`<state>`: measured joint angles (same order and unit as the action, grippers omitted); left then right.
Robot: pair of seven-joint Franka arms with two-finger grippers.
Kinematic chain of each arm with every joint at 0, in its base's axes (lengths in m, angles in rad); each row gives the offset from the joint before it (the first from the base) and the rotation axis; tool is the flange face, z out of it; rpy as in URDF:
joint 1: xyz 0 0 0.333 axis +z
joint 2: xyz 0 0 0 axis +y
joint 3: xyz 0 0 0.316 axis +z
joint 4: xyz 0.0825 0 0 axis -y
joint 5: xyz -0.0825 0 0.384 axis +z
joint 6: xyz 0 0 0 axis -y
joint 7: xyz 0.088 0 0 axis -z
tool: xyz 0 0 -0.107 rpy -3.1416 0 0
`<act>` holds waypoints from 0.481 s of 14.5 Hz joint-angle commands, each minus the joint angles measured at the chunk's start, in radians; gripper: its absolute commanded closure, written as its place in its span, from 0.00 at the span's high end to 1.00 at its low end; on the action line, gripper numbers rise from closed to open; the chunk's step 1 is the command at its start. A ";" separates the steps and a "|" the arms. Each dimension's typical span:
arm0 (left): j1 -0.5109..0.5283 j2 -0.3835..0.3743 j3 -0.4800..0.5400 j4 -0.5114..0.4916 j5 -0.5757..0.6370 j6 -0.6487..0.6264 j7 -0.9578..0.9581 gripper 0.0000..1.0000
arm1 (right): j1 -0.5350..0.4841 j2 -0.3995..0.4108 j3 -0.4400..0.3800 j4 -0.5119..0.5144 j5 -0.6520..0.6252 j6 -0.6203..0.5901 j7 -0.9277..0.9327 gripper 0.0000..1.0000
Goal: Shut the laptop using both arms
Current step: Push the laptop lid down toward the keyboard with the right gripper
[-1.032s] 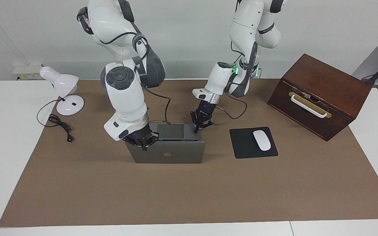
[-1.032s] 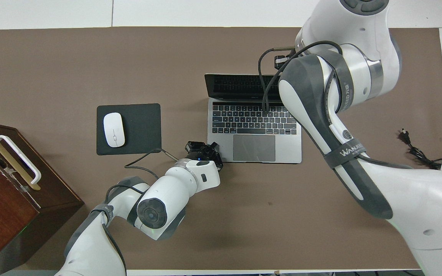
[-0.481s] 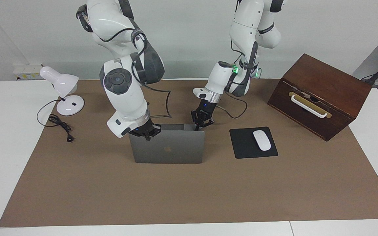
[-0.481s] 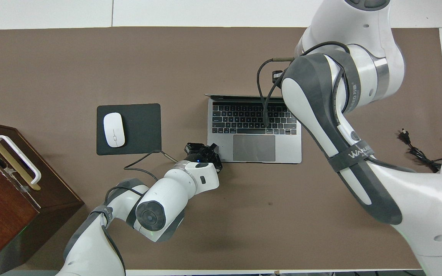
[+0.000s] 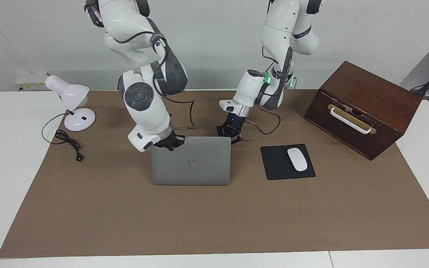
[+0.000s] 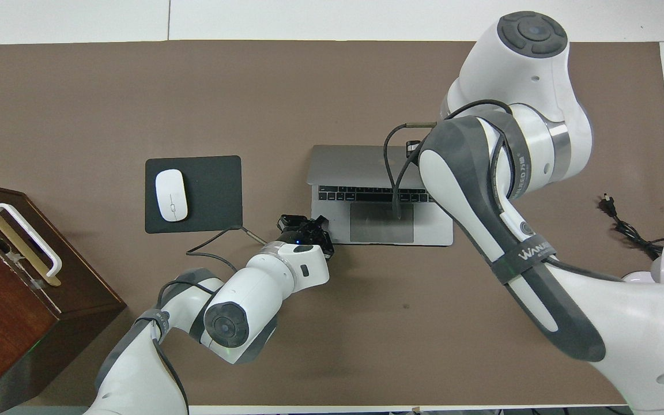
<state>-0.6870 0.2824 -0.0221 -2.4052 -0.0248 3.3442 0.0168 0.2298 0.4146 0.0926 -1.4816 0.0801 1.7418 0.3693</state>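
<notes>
1. The right gripper [image 5: 167,143] sits at the top edge of the laptop lid [image 5: 191,160], at the corner toward the right arm's end of the table. I cannot tell if its fingers are open or pinching the lid.
2. The left gripper [image 5: 230,136] is at the laptop's base corner nearest the robots, on the side toward the mouse pad [image 5: 287,162]. It looks like it holds the base still. I cannot tell if it is open or shut.
3. The laptop [image 6: 381,195] lies in the middle of the brown mat [image 5: 214,223]. Its long side runs across the table, from one arm's end to the other.
4. The lid leans over the keys toward the robots. From above, only the last two rows of keys and the trackpad [image 6: 381,222] show.
5. The right gripper is the one on the lid, so I think it must push on down, toward the trackpad.
6. A second ago the lid stood almost upright and all the keys showed. Now it is nearly halfway down. The left gripper has hardly moved.
</notes>
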 commanded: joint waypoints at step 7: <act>-0.026 -0.003 0.019 -0.069 -0.009 -0.011 0.031 0.00 | 0.008 -0.091 0.004 -0.215 0.030 0.140 0.014 0.00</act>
<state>-0.6875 0.2824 -0.0217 -2.4053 -0.0248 3.3445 0.0214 0.2400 0.3598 0.0945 -1.6403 0.0805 1.8486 0.3693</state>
